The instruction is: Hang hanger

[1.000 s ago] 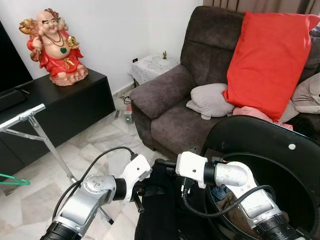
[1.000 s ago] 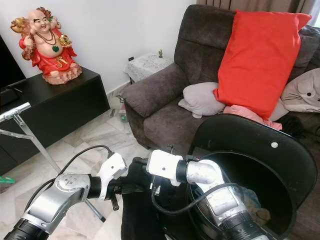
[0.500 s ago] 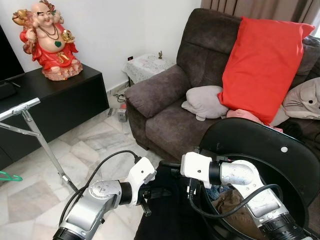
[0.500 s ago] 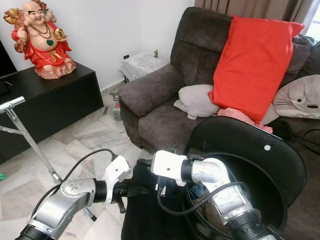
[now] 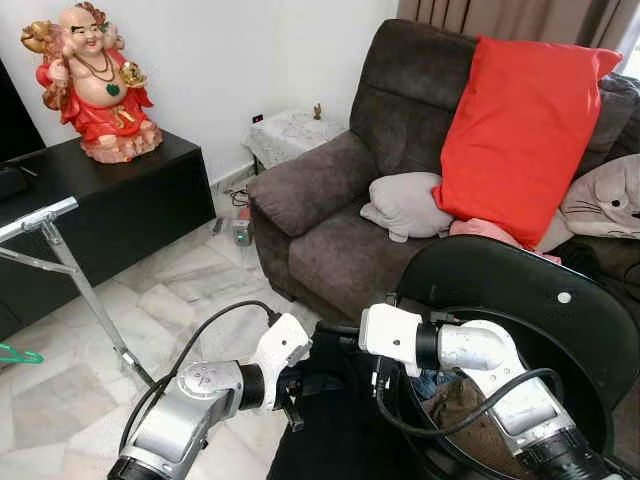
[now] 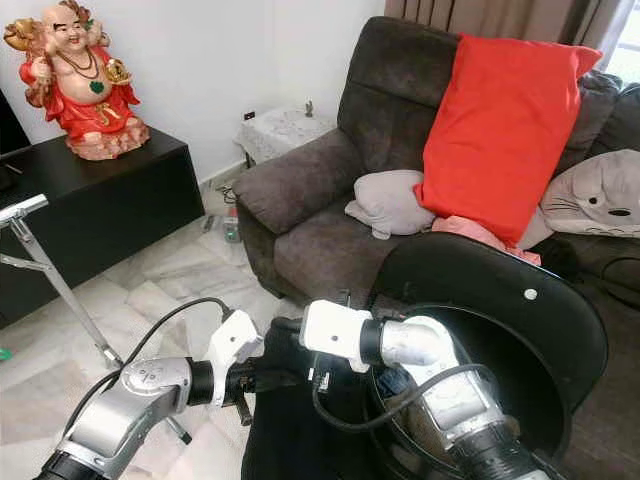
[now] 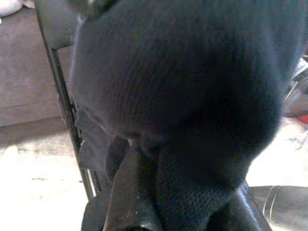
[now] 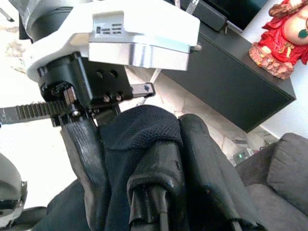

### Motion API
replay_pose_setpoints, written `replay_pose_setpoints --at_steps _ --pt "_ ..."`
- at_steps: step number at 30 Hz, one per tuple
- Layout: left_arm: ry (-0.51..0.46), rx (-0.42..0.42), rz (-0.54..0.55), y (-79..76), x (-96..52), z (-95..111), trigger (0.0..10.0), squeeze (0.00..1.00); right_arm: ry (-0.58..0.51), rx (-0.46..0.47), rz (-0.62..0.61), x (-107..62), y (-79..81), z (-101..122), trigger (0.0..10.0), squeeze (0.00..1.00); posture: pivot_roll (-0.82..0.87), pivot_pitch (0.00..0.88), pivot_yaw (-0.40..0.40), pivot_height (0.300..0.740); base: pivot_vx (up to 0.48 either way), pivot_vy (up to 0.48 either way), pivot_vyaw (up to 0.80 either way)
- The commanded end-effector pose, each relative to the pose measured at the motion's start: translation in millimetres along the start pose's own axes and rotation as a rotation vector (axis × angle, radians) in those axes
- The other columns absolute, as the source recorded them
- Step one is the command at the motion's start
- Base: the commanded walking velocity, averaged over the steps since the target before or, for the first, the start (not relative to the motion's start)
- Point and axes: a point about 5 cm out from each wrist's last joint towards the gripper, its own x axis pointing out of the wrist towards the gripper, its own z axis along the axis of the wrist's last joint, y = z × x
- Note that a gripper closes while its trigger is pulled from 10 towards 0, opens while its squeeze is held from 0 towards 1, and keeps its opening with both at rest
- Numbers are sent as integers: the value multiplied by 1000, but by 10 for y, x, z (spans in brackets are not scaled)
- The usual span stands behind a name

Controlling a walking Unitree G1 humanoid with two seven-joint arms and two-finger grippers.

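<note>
Black garment between 2 inward-angled grippers.

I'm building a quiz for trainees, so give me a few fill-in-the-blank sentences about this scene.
Both grippers, left gripper and right gripper, are shut on a ____ knit garment.
The large red cushion leans on the brown ____.
The red laughing figurine stands on a ____ cabinet.

Missing words: black; sofa; black
</note>
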Motion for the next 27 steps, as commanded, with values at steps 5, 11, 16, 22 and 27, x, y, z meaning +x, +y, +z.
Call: replay_pose_setpoints --at_steps 5,11,16,22,27 --pt "-33 1 -16 -20 13 35 0 0 -51 -20 -7 47 -23 118 0 0 -21 10 24 740 0 0 0" --pt "-33 1 -21 -23 7 39 0 0 -55 -26 -12 62 -30 130 0 0 -20 3 28 740 0 0 0" --pt "-32 2 -15 -2 -3 41 0 0 -50 -24 -23 57 -36 119 10000 369 -21 8 30 740 0 0 0" --pt "-50 -6 11 27 -12 60 0 0 -48 -12 -39 41 -58 112 10000 1000 -19 25 27 740 0 0 0" --pt "-44 -3 33 62 -38 48 0 0 -38 -14 -50 3 -83 101 10000 1000 -20 33 28 740 0 0 0"
